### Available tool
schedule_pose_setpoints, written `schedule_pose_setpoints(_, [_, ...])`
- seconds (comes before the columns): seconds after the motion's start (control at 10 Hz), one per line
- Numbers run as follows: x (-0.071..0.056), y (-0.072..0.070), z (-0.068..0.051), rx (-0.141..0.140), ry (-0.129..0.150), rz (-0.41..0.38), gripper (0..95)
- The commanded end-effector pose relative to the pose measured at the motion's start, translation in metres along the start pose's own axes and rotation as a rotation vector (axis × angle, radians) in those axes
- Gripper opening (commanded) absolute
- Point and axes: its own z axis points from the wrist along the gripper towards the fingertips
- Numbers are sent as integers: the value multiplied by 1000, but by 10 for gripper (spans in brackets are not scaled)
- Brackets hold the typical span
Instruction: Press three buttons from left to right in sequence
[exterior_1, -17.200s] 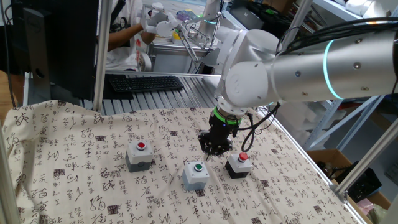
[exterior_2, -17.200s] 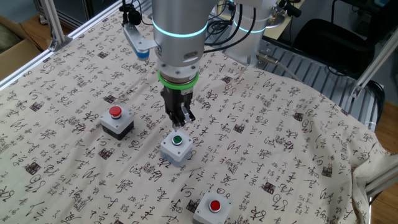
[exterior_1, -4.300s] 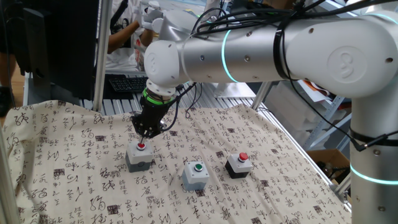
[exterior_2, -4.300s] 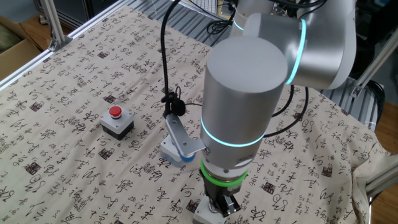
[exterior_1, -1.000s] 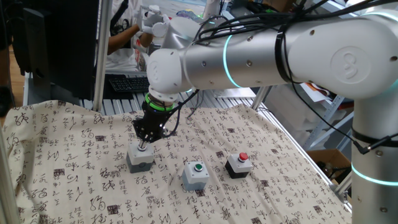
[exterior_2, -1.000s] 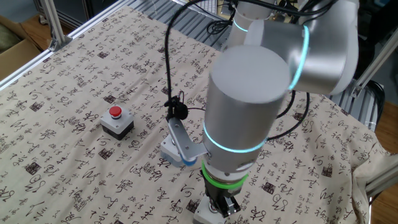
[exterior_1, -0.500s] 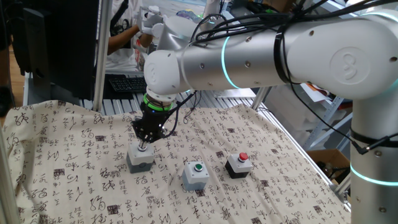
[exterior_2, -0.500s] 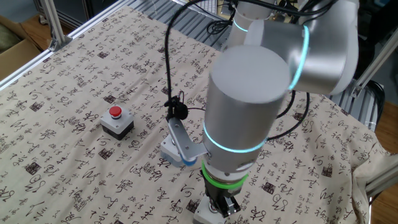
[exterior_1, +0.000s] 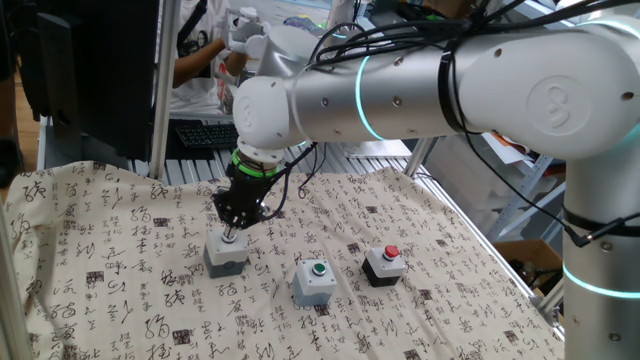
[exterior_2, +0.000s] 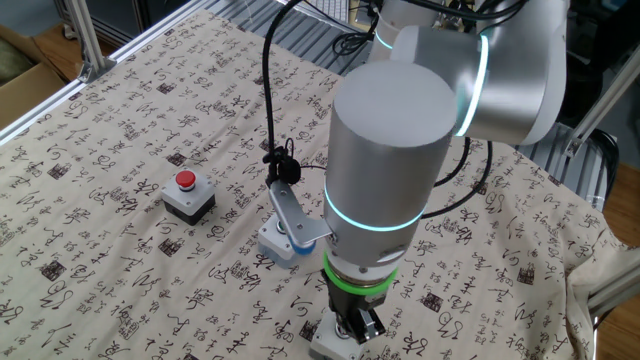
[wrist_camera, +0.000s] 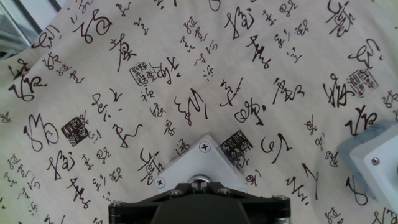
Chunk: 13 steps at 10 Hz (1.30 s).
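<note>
Three buttons sit in a row on the patterned cloth. The grey box with red cap (exterior_1: 225, 254) is at the left, and my gripper (exterior_1: 230, 233) stands upright on it, fingertips together and touching the cap. The grey box with green cap (exterior_1: 316, 281) is in the middle and the black box with red cap (exterior_1: 385, 264) is at the right. In the other fixed view my gripper (exterior_2: 355, 327) covers the grey box (exterior_2: 328, 346), and the black box (exterior_2: 188, 195) shows in full. In the hand view the grey box (wrist_camera: 205, 158) lies right under the gripper (wrist_camera: 198, 182).
The cloth with black characters (exterior_1: 120, 290) covers the table. In the other fixed view the arm's camera bracket (exterior_2: 385, 180) hides part of the green-capped box (exterior_2: 272, 245). A keyboard (exterior_1: 232, 133) lies behind the table. A metal frame post (exterior_1: 8, 300) stands at the left edge.
Since 4.3 s ago the gripper has come down onto the left button's red cap. Over the last second it has hardly moved.
</note>
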Motion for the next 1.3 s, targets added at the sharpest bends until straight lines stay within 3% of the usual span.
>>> schedule_pose_setpoints(0.1, [1, -2, -6, -3, 7, 0, 0])
schedule_pose_setpoints(0.3, [1, -3, -9, 11, 3, -10, 0])
schedule_pose_setpoints(0.8, [1, -6, -18, 6, 6, -14, 0])
schedule_pose_setpoints(1.3, [-1, -27, -49, 16, 14, -31, 0])
